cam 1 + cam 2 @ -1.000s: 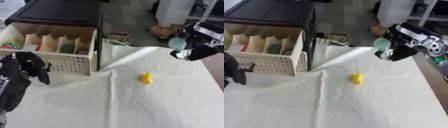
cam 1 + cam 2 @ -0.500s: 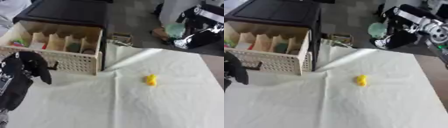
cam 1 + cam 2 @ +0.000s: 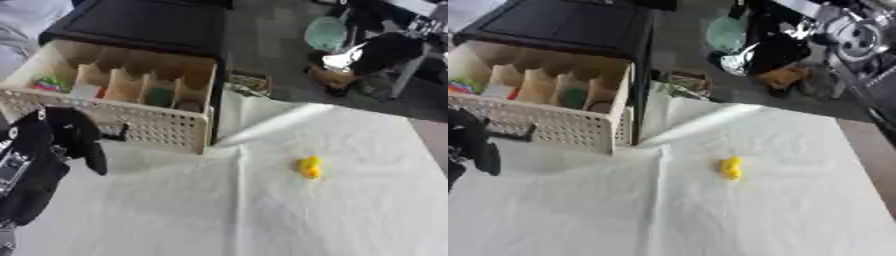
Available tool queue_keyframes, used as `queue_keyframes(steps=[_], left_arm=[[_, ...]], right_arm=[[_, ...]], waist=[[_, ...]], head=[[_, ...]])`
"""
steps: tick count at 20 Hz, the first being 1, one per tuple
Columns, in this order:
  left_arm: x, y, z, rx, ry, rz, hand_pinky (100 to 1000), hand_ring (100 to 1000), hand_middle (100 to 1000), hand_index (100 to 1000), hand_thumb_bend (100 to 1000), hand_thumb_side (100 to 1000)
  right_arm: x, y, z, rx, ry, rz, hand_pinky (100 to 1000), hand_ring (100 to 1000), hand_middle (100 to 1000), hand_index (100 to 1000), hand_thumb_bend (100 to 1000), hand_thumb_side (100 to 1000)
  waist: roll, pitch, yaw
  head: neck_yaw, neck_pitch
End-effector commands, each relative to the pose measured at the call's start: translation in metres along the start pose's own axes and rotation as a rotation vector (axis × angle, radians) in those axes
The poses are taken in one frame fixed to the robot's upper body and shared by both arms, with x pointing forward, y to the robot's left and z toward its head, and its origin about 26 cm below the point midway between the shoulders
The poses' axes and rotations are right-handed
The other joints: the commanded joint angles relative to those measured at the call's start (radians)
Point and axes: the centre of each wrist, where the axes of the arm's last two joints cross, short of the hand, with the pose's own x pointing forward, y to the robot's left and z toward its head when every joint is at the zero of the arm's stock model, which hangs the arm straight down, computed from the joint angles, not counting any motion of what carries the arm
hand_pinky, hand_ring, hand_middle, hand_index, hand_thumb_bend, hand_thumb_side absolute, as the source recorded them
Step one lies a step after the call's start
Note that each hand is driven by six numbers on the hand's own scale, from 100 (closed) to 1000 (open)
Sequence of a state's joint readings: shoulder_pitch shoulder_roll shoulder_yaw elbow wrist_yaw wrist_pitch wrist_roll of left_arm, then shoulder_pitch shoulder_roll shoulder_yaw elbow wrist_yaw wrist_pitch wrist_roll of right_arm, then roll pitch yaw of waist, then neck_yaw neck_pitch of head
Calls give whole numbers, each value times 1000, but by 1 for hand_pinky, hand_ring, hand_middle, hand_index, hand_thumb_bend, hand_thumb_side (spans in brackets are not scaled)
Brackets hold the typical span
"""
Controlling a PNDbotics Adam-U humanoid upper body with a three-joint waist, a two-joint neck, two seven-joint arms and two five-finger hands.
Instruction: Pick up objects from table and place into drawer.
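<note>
Yellow against the white cloth, a small toy [image 3: 310, 167] lies alone near the middle of the worktop [image 3: 262, 215], well apart from the open drawer [image 3: 122, 107] at the far left corner. The left hand [image 3: 66, 137] hangs by the drawer front, fingers curled on nothing. In the right eye view the right hand [image 3: 772, 47] is raised beyond the far edge, holding a pale green object [image 3: 726, 32]. Judged, carrying is underway; next it must swing over a drawer compartment and let go.
</note>
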State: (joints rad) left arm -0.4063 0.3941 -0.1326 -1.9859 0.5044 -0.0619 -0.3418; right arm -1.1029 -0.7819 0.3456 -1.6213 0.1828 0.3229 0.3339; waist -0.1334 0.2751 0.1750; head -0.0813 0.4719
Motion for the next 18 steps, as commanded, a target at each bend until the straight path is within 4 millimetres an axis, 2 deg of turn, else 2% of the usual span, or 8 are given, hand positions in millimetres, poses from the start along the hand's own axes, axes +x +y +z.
queue_keyframes(steps=[1, 10, 18], left_arm=[[6, -3, -9, -37, -11, -4, 421, 431, 557, 712, 100, 534], [7, -9, -20, -96, -6, 13, 420, 430, 557, 711, 100, 522], [8, -15, -31, -146, 0, 24, 420, 429, 557, 710, 100, 509]], right_arm=[[9, -15, -5, -41, -21, -21, 416, 486, 100, 573, 409, 266], [30, -20, -27, -80, -77, -50, 414, 482, 100, 571, 414, 271], [32, -20, -42, -120, -77, -54, 414, 479, 100, 570, 423, 278]], waist=[[3, -13, 6], [-18, 8, 44], [-39, 33, 75]], head=[[-18, -20], [-68, -49], [-103, -76]])
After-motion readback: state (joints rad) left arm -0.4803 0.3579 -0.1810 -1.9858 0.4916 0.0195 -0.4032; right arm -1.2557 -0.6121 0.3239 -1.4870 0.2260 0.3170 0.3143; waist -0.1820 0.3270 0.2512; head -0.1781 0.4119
